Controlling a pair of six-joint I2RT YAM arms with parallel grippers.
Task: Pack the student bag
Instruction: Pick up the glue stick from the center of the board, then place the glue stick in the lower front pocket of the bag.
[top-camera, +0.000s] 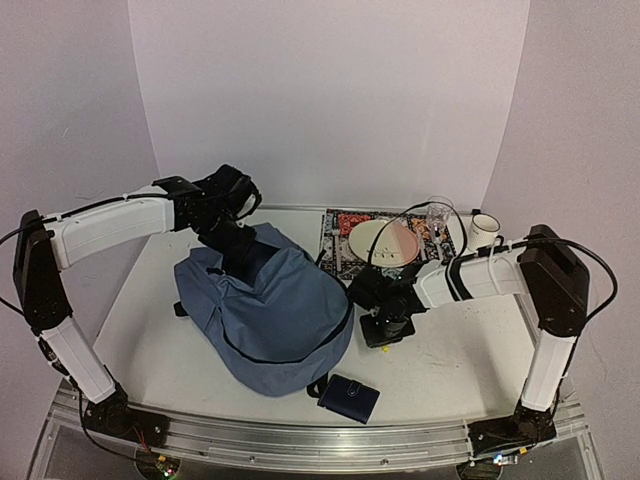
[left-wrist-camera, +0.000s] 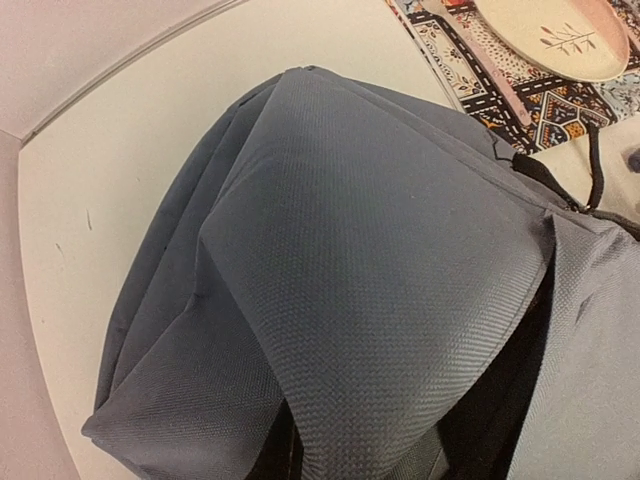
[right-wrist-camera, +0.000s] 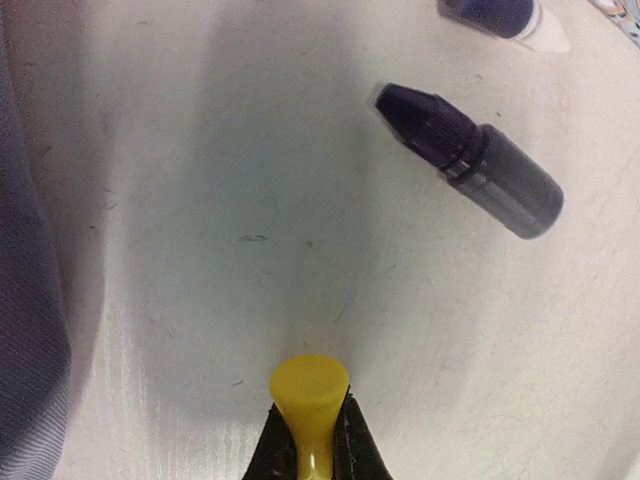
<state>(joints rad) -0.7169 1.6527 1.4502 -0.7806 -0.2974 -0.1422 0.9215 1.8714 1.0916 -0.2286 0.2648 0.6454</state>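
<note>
The student bag (top-camera: 268, 312), a soft slate-blue backpack with black trim, lies on the table's left half. My left gripper (top-camera: 237, 254) is down at the bag's far top edge. In the left wrist view the bag's fabric (left-wrist-camera: 370, 270) rises in a taut ridge to the lower edge and hides the fingers, so that gripper is shut on the cloth. My right gripper (top-camera: 386, 328) points down at the table just right of the bag. It (right-wrist-camera: 310, 425) is shut on a small yellow flared peg (right-wrist-camera: 309, 385) held just over the white tabletop.
A dark navy wallet (top-camera: 348, 396) lies near the front edge. A small dark dropper bottle (right-wrist-camera: 472, 162) lies on its side past the right gripper. At the back right sit a patterned placemat (top-camera: 340, 225), a plate (top-camera: 385, 241), a clear glass (top-camera: 438, 214) and a white mug (top-camera: 484, 230).
</note>
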